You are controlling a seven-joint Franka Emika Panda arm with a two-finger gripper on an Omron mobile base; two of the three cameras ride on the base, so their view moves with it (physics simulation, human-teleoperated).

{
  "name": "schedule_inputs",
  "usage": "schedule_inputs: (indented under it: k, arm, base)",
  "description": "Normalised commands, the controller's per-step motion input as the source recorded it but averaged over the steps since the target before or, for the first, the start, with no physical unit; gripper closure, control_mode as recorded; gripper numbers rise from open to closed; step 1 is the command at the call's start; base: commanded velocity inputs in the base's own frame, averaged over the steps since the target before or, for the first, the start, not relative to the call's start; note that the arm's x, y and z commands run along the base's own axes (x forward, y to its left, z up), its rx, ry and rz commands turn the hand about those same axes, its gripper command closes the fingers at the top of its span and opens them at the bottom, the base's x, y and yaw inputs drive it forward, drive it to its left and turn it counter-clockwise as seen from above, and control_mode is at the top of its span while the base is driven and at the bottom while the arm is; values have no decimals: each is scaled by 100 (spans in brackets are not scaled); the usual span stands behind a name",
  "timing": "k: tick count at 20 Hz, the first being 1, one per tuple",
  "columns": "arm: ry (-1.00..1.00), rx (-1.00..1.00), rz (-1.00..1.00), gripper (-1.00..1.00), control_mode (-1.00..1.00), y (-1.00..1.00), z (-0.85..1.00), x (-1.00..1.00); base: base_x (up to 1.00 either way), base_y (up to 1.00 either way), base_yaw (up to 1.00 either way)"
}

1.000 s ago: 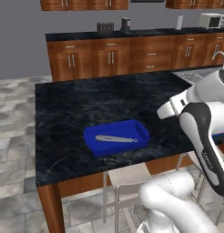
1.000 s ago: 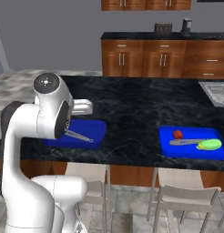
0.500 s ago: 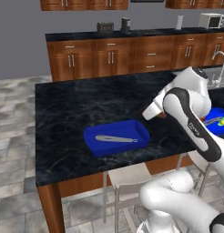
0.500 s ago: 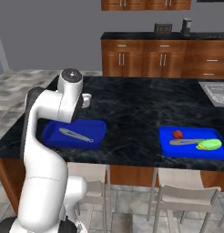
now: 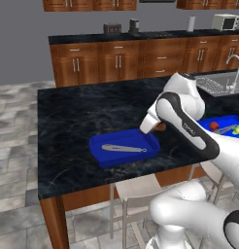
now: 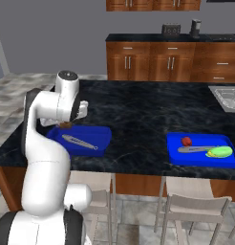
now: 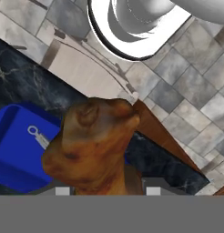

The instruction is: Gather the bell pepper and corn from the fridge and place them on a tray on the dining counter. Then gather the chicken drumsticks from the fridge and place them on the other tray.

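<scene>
Hand view: the gripper [image 7: 104,189] is clamped on an orange-brown club-shaped chicken drumstick [image 7: 89,148], right above the near shallow blue rectangular tray [image 5: 122,147] and its thin silver utensil [image 5: 124,148]. The white arm [image 5: 182,119] bends over the black marbled dining counter [image 5: 87,114]; its white lettering is unreadable. Farther along, the second blue tray [image 6: 201,150] holds the red bell pepper [image 6: 186,141] and yellow-green corn cob [image 6: 219,151].
</scene>
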Motion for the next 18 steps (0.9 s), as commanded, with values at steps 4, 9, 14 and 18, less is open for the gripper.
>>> schedule_inputs:
  k: [4, 9, 14, 18]
  arm:
    - [12, -12, 0, 100, -100, 0, -10, 27]
    - [0, -8, 0, 100, -100, 0, -25, 23]
    - [-5, -4, 0, 100, -100, 0, -34, 0]
    - [-4, 0, 3, 100, -100, 0, -18, 7]
  base:
    - [0, 0, 0]
    - [0, 0, 0]
    - [0, 0, 0]
    - [0, 0, 0]
